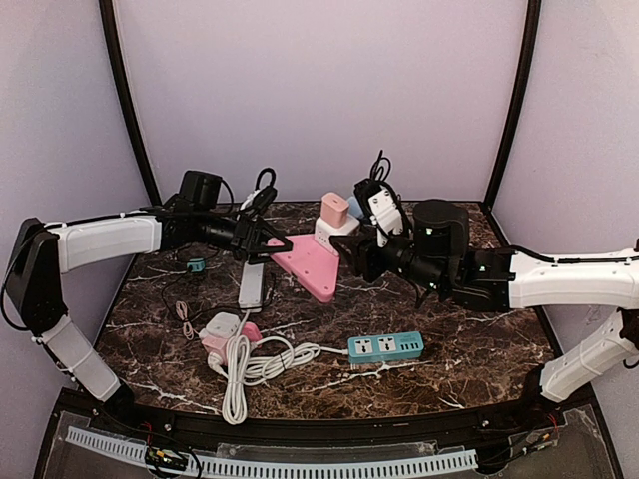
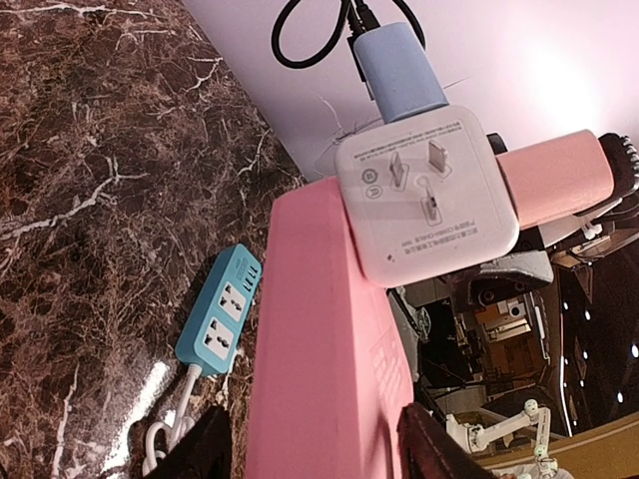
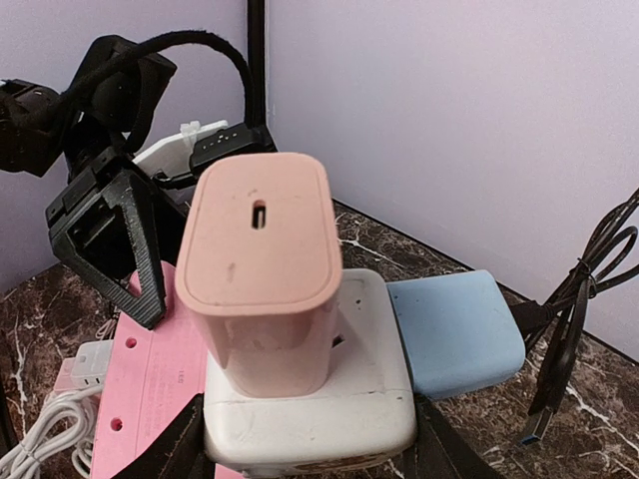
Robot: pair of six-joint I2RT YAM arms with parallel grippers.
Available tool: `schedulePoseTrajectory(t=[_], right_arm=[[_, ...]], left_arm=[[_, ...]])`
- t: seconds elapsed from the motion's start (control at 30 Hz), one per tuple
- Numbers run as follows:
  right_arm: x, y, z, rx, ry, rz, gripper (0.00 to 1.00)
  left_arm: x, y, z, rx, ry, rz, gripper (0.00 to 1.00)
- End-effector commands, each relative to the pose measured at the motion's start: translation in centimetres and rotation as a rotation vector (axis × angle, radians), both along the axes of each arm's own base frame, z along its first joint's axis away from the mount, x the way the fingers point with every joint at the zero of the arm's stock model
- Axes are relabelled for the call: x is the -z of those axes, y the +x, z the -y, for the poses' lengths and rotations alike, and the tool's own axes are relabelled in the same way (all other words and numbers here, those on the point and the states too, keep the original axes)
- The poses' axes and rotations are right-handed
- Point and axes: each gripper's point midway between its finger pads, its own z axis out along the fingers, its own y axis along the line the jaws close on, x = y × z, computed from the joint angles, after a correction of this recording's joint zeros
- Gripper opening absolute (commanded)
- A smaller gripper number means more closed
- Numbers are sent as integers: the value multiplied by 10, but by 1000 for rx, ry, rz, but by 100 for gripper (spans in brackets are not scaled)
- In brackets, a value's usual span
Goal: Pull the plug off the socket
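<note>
The pink plug (image 3: 260, 269) stands upright, seated in the top face of the white cube socket (image 3: 329, 399), with a blue plug (image 3: 454, 334) pushed into the cube's side. We see the right gripper (image 3: 310, 444) directly below the pink plug, its jaws half-spread and pressed against the cube's two opposite walls, so it holds the socket and not the plug. The cube sits at the far end of a pink wedge board (image 2: 319, 349). The left gripper (image 2: 318, 447) straddles that board's near end, jaws partway in; we cannot tell whether they are clamping it. A teal power strip (image 1: 385, 346) lies well apart on the marble table (image 1: 469, 384).
</note>
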Motion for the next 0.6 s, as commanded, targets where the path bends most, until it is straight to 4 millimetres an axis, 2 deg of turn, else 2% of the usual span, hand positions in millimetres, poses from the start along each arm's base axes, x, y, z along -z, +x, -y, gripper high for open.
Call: schedulePoseTrajectory(t=[0.0, 0.13, 0.57], right_arm=[[-53, -3, 0, 3, 142, 115, 0], [-53, -3, -1, 2, 132, 120, 0], [-51, -8, -6, -18, 74, 171, 0]], left_arm=[[-3, -4, 4, 30, -16, -12, 55], [-3, -4, 4, 29, -17, -16, 50], [3, -2, 5, 31, -13, -45, 21]])
